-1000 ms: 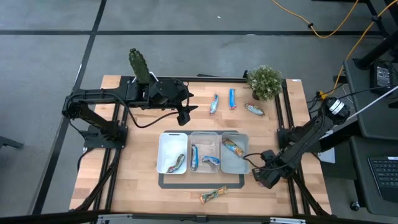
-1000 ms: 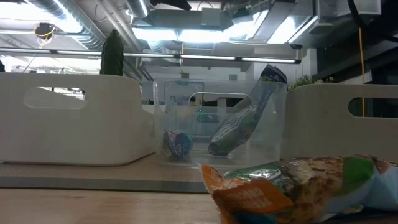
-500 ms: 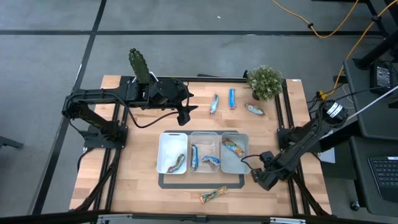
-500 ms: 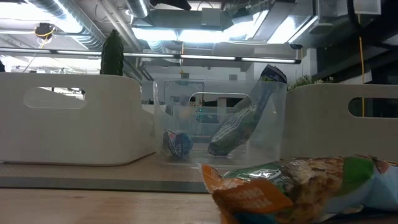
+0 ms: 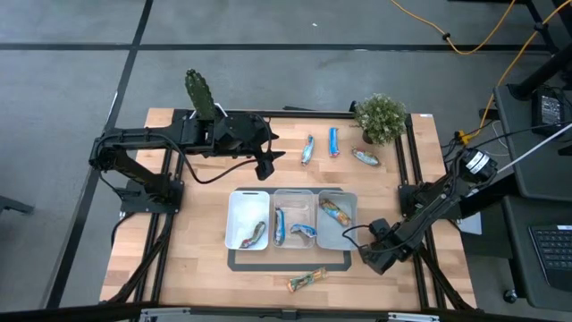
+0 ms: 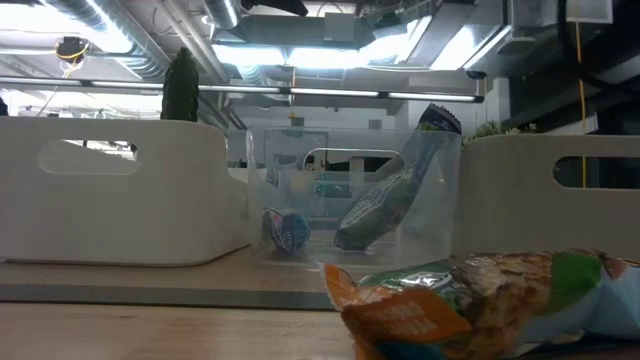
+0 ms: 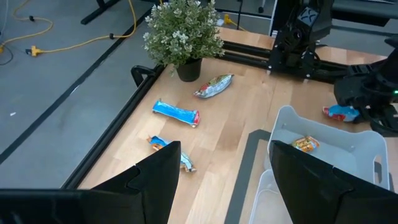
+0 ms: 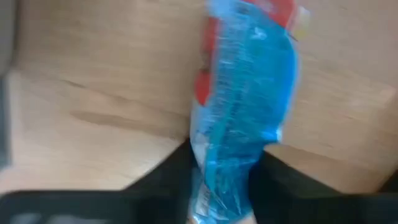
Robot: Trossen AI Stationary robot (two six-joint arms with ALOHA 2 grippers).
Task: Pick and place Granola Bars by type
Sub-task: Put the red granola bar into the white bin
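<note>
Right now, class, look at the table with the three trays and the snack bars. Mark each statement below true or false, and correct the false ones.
1. The right gripper is shut on a blue bar. True.
2. Three bars lie loose near the potted plant. True: two blue bars and a silvery bar.
3. The left tray is empty. False: one bar lies in it.
4. The left gripper holds a bar. False: it is open and holds nothing, above the table behind the trays.
5. A bar with an orange end lies on the table in front of the trays. True.
6. The cactus stands in the middle tray. False: it stands at the table's far left corner.
</note>
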